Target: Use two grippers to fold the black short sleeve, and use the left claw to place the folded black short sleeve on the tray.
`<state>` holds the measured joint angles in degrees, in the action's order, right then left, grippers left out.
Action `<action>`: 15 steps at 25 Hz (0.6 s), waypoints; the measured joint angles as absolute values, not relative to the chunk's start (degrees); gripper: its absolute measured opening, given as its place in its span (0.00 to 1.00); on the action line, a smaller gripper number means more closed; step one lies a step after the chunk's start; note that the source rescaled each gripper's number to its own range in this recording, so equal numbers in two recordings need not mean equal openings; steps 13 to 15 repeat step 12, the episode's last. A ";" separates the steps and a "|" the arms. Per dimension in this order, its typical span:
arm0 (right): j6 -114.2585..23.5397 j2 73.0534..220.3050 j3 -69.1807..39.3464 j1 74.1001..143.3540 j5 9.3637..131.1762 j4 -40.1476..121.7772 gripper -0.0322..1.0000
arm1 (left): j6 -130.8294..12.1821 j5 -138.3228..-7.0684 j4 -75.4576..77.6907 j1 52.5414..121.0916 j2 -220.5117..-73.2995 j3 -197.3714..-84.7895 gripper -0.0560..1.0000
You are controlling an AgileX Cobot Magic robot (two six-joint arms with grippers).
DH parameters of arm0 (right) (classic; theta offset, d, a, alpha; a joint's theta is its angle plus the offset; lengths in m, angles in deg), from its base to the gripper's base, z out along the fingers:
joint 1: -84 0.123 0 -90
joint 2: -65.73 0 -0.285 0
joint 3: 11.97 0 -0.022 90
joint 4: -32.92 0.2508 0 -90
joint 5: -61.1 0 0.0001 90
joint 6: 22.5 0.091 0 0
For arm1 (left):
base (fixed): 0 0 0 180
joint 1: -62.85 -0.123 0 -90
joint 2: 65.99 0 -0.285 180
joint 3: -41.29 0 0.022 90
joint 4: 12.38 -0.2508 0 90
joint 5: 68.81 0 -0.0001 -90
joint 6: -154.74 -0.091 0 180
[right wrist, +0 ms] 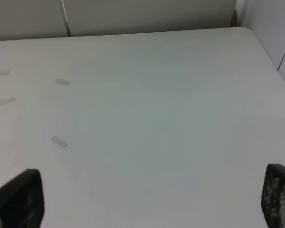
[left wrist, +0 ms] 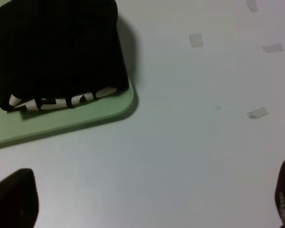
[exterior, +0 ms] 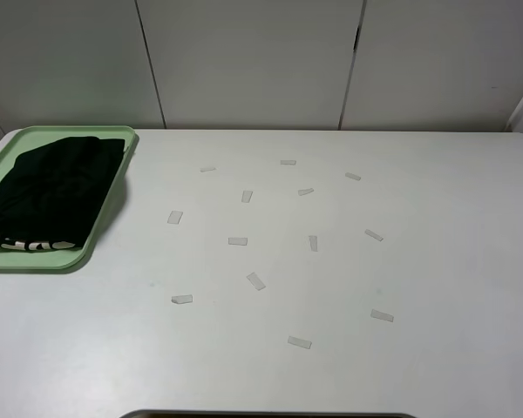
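The black short sleeve (exterior: 57,187) lies folded on the mint-green tray (exterior: 105,222) at the table's far left, its pale letters along the front edge. In the left wrist view the folded black short sleeve (left wrist: 57,52) rests on the tray (left wrist: 61,126), and my left gripper (left wrist: 147,202) is open above bare table, apart from the tray, with its two fingertips (left wrist: 14,199) spread wide. My right gripper (right wrist: 147,199) is open too, over bare table, nothing between its fingertips (right wrist: 19,199). Neither arm shows in the exterior high view.
Several small pale tape marks (exterior: 256,280) are scattered over the white table (exterior: 436,261). A panelled wall (exterior: 253,61) runs behind the table's far edge. A dark rim (exterior: 266,414) shows at the front edge.
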<state>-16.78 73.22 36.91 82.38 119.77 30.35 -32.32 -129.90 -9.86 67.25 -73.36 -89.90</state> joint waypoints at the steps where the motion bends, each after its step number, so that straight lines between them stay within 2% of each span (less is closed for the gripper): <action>1: -16.78 73.22 36.91 82.38 119.77 30.35 1.00 | -32.32 -129.90 -9.86 67.25 -73.36 -89.90 1.00; 15: -16.78 73.22 36.91 82.38 119.77 30.35 1.00 | -32.39 -129.90 -9.86 67.25 -73.36 -89.90 1.00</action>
